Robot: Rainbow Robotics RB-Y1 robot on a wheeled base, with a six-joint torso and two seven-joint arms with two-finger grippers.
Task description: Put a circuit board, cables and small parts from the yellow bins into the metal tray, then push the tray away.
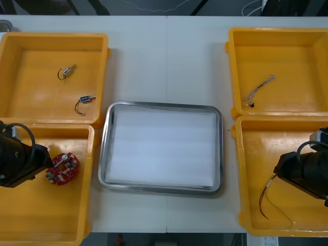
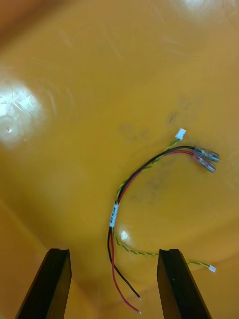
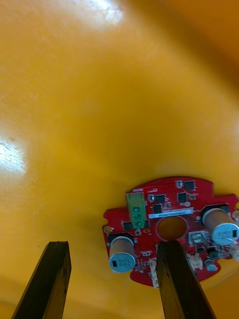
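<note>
Round red circuit board lies flat on the floor of the near left yellow bin, just beside the left gripper, whose fingers stand spread apart. In the left wrist view one finger overlaps the board's rim while the other is out over bare bin floor, so the board sits off to one side, with only one end inside the gap. The step in hand looks like the first pick. To do it well, the arm would probably need to shift until the rim lies squarely between the fingers, then close on the bare edge, not on the tall cans. The right gripper hangs spread over the near right yellow bin, with the white-tagged stretch of a red and black cable between its fingers, ready for a pinch there. Between the bins the metal tray, white inside, holds nothing yet.
</note>
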